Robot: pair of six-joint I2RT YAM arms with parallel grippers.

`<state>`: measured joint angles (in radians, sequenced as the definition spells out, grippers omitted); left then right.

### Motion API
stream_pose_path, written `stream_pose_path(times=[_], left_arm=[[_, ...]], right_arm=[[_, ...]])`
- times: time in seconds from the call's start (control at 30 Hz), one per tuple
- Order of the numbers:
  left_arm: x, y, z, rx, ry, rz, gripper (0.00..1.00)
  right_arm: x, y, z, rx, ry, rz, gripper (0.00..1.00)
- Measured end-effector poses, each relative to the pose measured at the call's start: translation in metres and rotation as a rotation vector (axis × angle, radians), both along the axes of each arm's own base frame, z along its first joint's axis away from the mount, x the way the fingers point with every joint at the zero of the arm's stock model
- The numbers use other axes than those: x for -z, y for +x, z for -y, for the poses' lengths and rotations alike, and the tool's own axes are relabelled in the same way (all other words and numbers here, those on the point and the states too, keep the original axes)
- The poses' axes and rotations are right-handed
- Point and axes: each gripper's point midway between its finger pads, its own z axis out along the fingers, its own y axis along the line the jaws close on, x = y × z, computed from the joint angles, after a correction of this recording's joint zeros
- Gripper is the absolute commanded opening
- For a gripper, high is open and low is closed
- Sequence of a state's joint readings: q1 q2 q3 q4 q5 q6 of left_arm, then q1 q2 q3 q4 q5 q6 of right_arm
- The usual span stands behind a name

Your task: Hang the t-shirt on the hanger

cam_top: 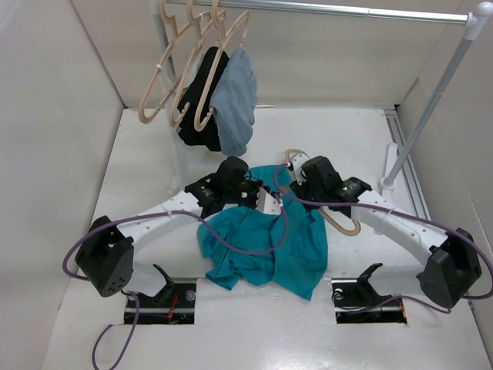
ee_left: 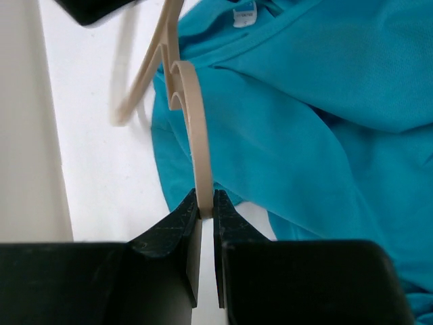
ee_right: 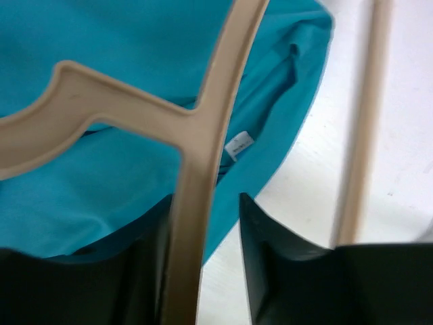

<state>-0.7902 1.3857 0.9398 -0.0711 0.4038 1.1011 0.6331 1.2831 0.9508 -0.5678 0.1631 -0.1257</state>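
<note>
The teal t-shirt (cam_top: 266,247) lies crumpled on the table between my two arms. Its white neck label shows in the left wrist view (ee_left: 245,15) and the right wrist view (ee_right: 238,144). The beige hanger (cam_top: 343,225) is held up partly over the shirt's far right edge. My left gripper (cam_top: 262,202) is shut on a thin end of the hanger (ee_left: 193,128), pinched at the jaw tips (ee_left: 206,201). My right gripper (cam_top: 296,189) is open around the hanger's shoulder bar. The bar runs along the left finger, with a gap to the right finger (ee_right: 270,237).
A clothes rail (cam_top: 331,9) crosses the back, with several spare beige hangers (cam_top: 192,69), a black garment (cam_top: 202,92) and a grey-blue garment (cam_top: 235,100) hanging at its left. The rack's slanted pole (cam_top: 431,116) stands at the right. White walls enclose the table.
</note>
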Motion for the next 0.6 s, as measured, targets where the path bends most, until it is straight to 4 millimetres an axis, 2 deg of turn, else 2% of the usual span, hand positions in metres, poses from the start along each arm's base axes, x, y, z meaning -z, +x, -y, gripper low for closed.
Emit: stream_pose_path(times=[0.03,0.1,0.13,0.2,0.23,0.3,0.37,0.47,0.5,0.6], left_arm=[[-0.003,0.001,0.000,0.000,-0.001,0.010,0.00],[-0.009,0.000,-0.001,0.006,-0.010,0.026,0.00],[-0.012,0.001,-0.001,0.006,-0.012,0.032,0.11],[-0.018,0.001,0.001,0.002,-0.027,0.033,0.48],[-0.022,0.001,0.001,-0.013,-0.041,0.020,0.71],[-0.033,0.003,0.002,-0.064,-0.082,-0.014,1.00],[-0.048,0.007,0.005,-0.136,-0.146,-0.055,1.00],[-0.081,0.014,0.009,-0.235,-0.273,-0.088,1.00],[-0.097,0.015,0.008,-0.278,-0.337,-0.111,1.00],[-0.122,0.009,0.004,-0.319,-0.432,-0.142,1.00]], right_arm=[[-0.002,-0.001,-0.001,-0.002,-0.003,0.004,0.00],[-0.008,-0.001,-0.001,0.018,0.009,0.021,0.00],[-0.011,-0.003,-0.001,0.020,0.017,0.026,0.00],[-0.018,-0.005,0.001,0.032,0.032,0.041,0.00],[-0.022,-0.005,0.002,0.038,0.038,0.050,0.00],[-0.030,-0.008,0.005,0.045,0.056,0.067,0.00],[-0.039,-0.010,0.006,0.053,0.097,0.081,0.00],[-0.057,-0.013,0.009,0.055,0.196,0.101,0.00],[-0.063,-0.014,0.012,0.062,0.230,0.112,0.00],[-0.073,-0.016,0.022,0.089,0.326,0.139,0.00]])
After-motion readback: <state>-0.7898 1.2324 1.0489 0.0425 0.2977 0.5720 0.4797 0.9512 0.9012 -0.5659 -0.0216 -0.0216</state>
